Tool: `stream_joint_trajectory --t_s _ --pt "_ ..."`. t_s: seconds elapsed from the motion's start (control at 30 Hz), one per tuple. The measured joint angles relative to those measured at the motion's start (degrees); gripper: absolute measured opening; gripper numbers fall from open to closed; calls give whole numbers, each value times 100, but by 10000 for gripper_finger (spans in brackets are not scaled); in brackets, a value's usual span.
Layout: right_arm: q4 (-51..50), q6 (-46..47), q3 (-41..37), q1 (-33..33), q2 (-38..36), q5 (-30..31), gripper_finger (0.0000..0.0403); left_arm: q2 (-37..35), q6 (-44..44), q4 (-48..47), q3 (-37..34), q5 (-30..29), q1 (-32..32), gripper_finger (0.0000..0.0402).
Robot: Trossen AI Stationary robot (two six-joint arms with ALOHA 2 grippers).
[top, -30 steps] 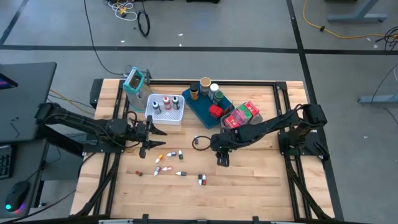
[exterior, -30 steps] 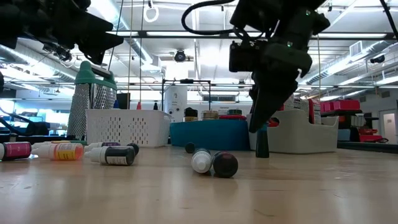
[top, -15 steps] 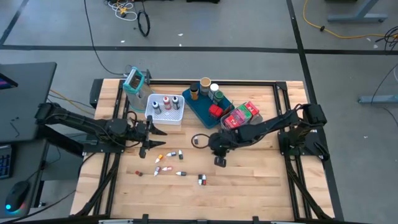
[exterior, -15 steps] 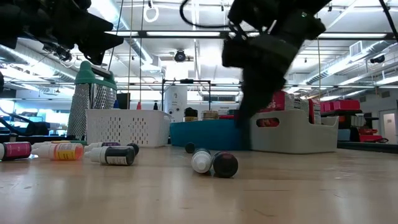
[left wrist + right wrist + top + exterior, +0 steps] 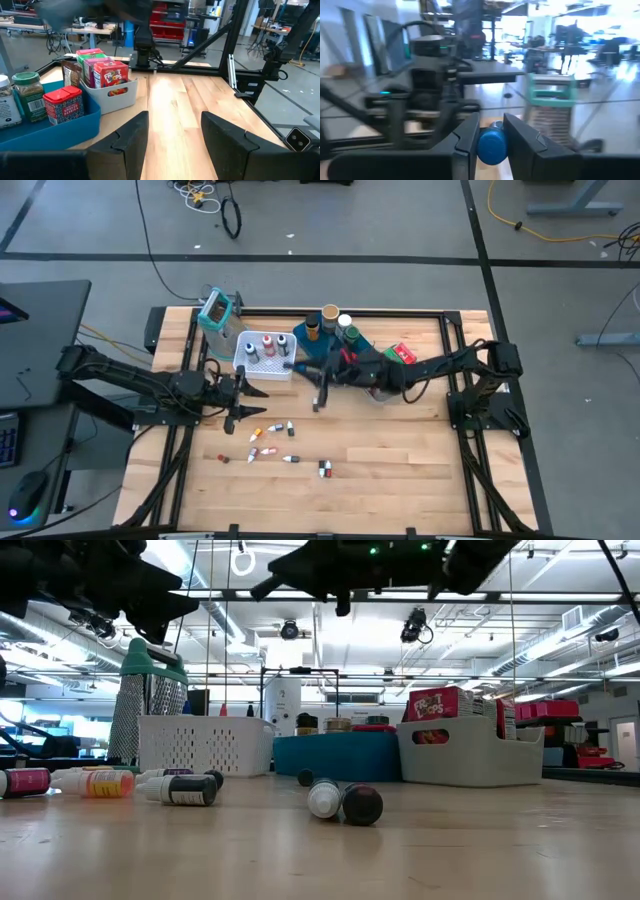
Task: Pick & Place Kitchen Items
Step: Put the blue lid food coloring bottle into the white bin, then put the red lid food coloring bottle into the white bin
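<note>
We record the right tool [image 5: 492,131] clamped on a small blue-capped bottle [image 5: 491,145], the cap pinched squarely between the two fingers [image 5: 465,137], which we judge keeps the bottle from swinging in transit. In the high view this right tool [image 5: 292,366] is stretched across the table [image 5: 400,470], level and raised, at the edge of the white mesh basket [image 5: 266,355]; we take the reach to be aimed at a drop among the bottles standing there. The low view shows the arm high overhead, clear of everything on the wood. The left tool [image 5: 243,400] waits just in front of the basket with its fingers [image 5: 131,137] spread apart and nothing between them. Beyond it lie the loose bottles [image 5: 270,442] on their sides, well apart from the basket, so they remain to be collected. The blue tray [image 5: 322,352] carries jars and a red tin [image 5: 63,103]; the grey bin [image 5: 112,95] beside it holds upright packets [image 5: 111,75], apparently sorted by kind.
</note>
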Motion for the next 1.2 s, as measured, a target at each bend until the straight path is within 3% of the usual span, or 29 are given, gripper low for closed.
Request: stream_joint_trajectory --t_s 0.33,0.53,0.73,1.2 --pt "-2763 245 1830 -563 1234 -3 80 -2 -14 50 0 -511 2 192" --pt "-4284 597 2819 -865 2098 -85 80 -2 -70 44 0 -494 0 192" --pt "-4221 618 2942 -1059 2495 -293 96 -2 -77 42 0 -495 0 192" --pt "-3586 597 2941 -1246 2526 -467 176 -2 -228 48 0 -341 0 192"
